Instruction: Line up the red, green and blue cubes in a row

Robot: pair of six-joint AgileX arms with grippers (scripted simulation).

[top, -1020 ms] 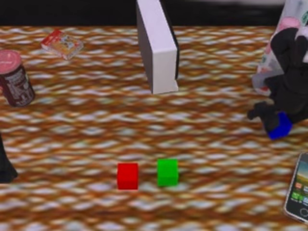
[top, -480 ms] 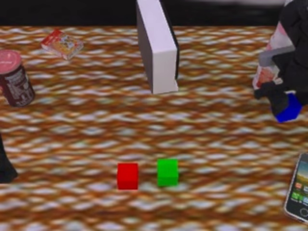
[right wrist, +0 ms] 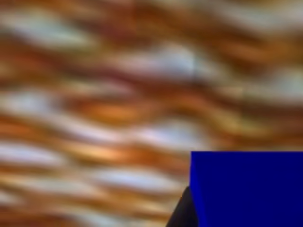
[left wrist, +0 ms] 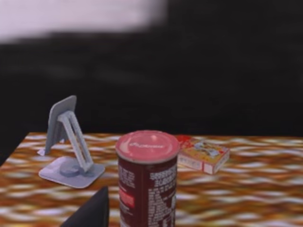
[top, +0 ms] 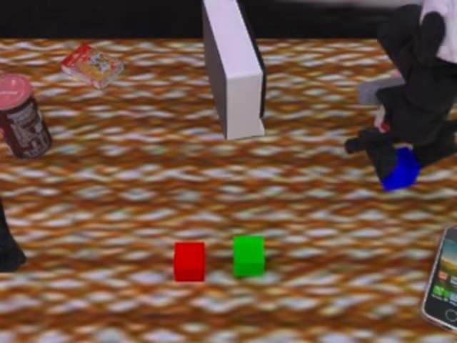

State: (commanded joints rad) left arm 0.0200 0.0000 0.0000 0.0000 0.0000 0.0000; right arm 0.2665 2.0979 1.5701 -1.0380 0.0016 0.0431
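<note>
The right gripper (top: 395,161) is holding the blue cube (top: 400,169) tight between its fingers, up above the tabletop (top: 128,179) on the right side. In the right wrist view the blue cube (right wrist: 246,189) is filling one corner, with the wavy orange and white tabletop (right wrist: 118,94) lying under it, so the cube looks lifted and not resting on anything. The red cube (top: 189,261) and the green cube (top: 248,256) are sitting near the front of the tabletop, side by side with a small gap, and they are already making the start of a row. The blue cube is well apart from them, so the job looks about two parts done and one part left. I think the blue cube needs to be carried across to the spot just to the right of the green cube, put down in line with the other two, and let go. The left gripper (top: 8,250) is waiting at the left edge of the tabletop, near the dark red can (top: 23,116) with the pink lid, and I cannot tell if its fingers are apart or together. A small printed packet (top: 91,65), a tall white box (top: 232,68) and a phone (top: 444,280) are also lying around, but they are not in the way of the row.
</note>
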